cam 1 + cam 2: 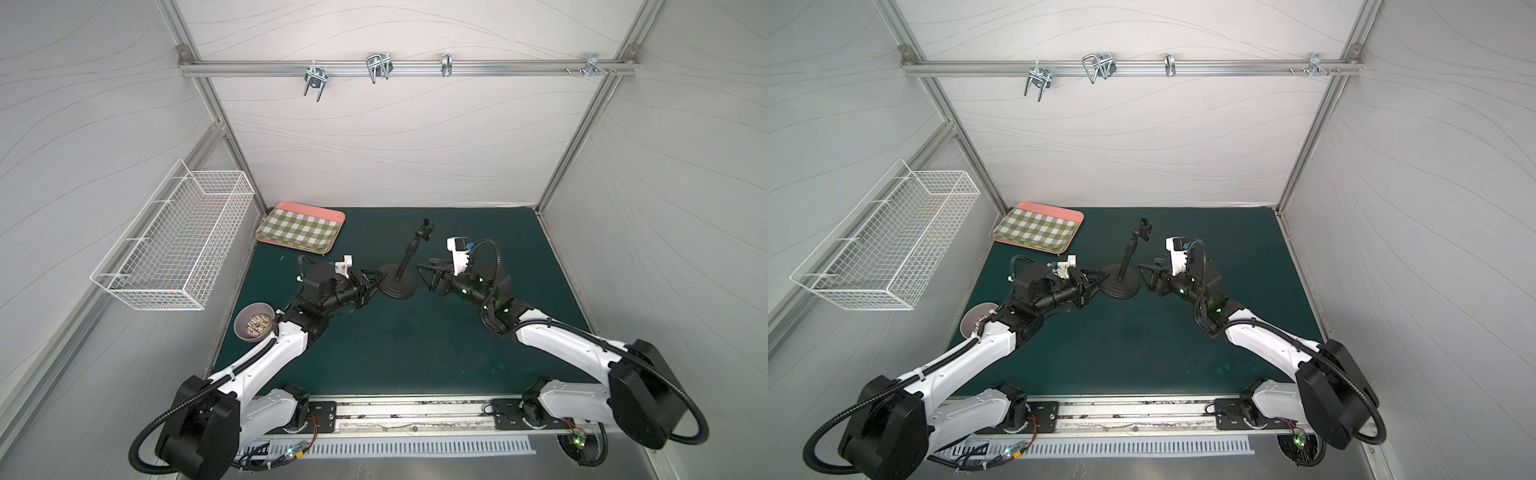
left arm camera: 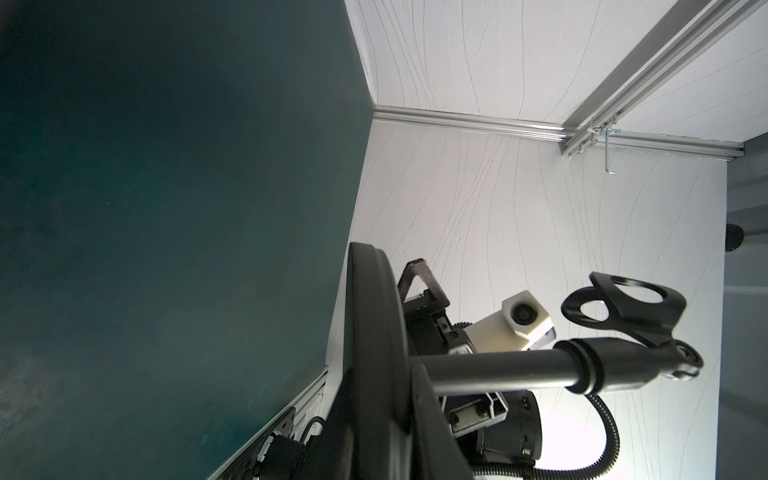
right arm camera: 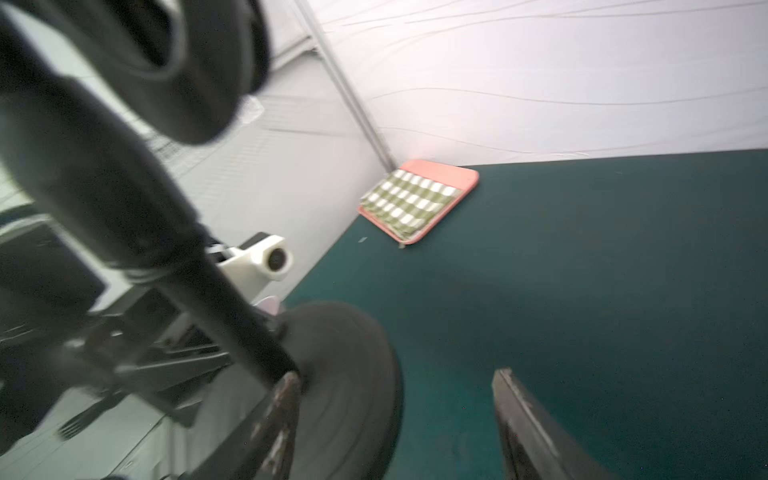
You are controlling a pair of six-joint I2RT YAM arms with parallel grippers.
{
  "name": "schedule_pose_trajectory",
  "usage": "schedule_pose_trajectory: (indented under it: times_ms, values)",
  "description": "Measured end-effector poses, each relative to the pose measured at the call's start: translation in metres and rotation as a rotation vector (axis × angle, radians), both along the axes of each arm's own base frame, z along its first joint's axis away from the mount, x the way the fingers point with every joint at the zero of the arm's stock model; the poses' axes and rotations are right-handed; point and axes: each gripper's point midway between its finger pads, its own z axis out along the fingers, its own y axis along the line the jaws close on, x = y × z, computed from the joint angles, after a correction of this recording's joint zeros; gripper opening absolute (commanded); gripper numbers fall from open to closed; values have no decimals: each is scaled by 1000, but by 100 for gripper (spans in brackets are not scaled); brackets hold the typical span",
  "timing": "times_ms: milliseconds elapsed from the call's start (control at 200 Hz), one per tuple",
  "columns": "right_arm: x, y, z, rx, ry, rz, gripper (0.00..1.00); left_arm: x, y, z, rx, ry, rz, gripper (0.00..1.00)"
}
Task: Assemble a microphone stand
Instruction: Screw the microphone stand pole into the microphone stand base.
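Standing mid-frame in both top views on the green mat (image 1: 415, 353), the microphone stand (image 1: 411, 249) has its rod (image 1: 404, 268) seated in the round base (image 1: 397, 287), with the clip (image 1: 427, 229) uppermost. The left gripper (image 1: 374, 283) is clamped on the base's left rim, though black fingertips and black disc merge there. The left wrist view shows the rim edge-on at lower centre. The right gripper (image 1: 428, 276) sits just right of the base, jaws apart, holding nothing. The right wrist view is blurred, with the clip cut off at upper left. The left arm hides part of the grey bowl (image 1: 973, 319).
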Motion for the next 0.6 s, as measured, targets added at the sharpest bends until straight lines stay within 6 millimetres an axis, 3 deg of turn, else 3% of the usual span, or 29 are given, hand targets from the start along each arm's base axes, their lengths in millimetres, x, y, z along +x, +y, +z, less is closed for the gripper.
schedule_pose_trajectory:
  times_ms: [170,265,435,600]
  values:
    - [-14,31,32,68,-92,281,63,0,0,0,0,0,0,0]
    - [-17,44,43,89,-127,387,53,0,0,0,0,0,0,0]
    - [-15,57,37,97,-116,461,30,0,0,0,0,0,1,0]
    - [-9,59,30,77,-130,382,15,0,1,-2,-5,24,7,0]
